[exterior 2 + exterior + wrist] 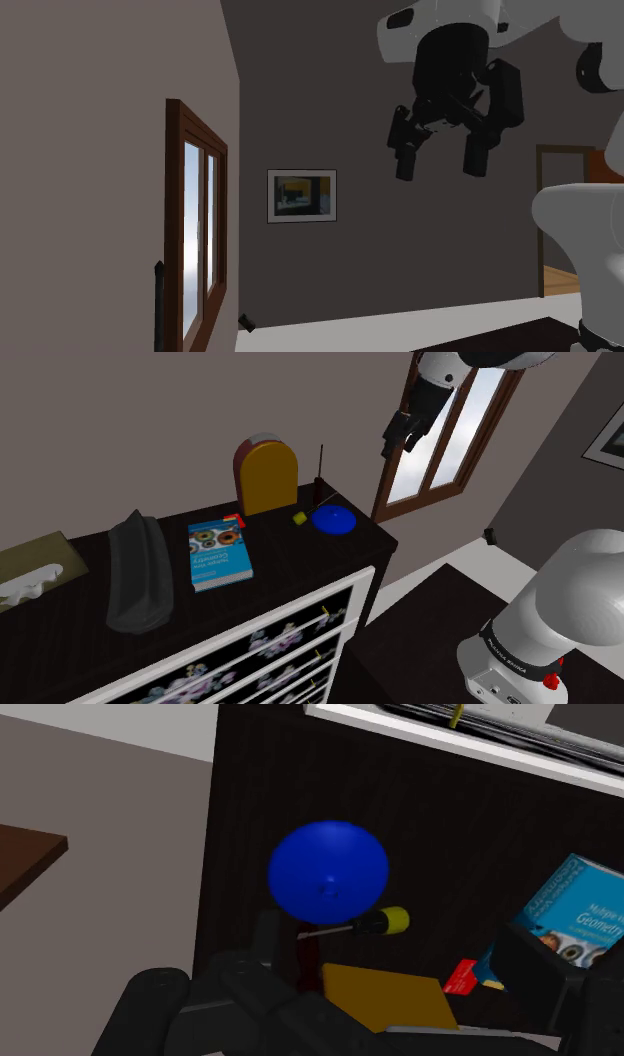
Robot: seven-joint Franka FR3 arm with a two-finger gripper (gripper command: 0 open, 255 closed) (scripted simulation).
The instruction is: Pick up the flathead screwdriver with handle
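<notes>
— Screwdriver (365,923): where is it lying?

— On the dresser (300,555), close to the back corner at its window end. It is flat on the dark top, in the gap between the blue plate (331,520) and the orange box (266,477) that stands along the back edge.

— Is it touching the plate?

— Just beside it. The thin blade seems to run along the rim, but I can't say whether they meet.

— Which way does it point?

— Along the dresser's length. The yellow handle sits toward the middle, on the side of the book (219,554), and the blade runs toward the end edge.

— And the gripper (441,155)?

— High up, out past that end edge, in front of the window (468,427). Its fingers (478,150) stand well apart with nothing between them. The screwdriver lies below it and inward, over the dresser top.

— So what does the reach turn on?

— In the wrist view the tool's length runs nearly parallel to the line from one finger to the other. I'd judge the hand needs roughly a quarter turn, so the fingers close across the handle and not along it. Then it can come down between plate and box.
</notes>
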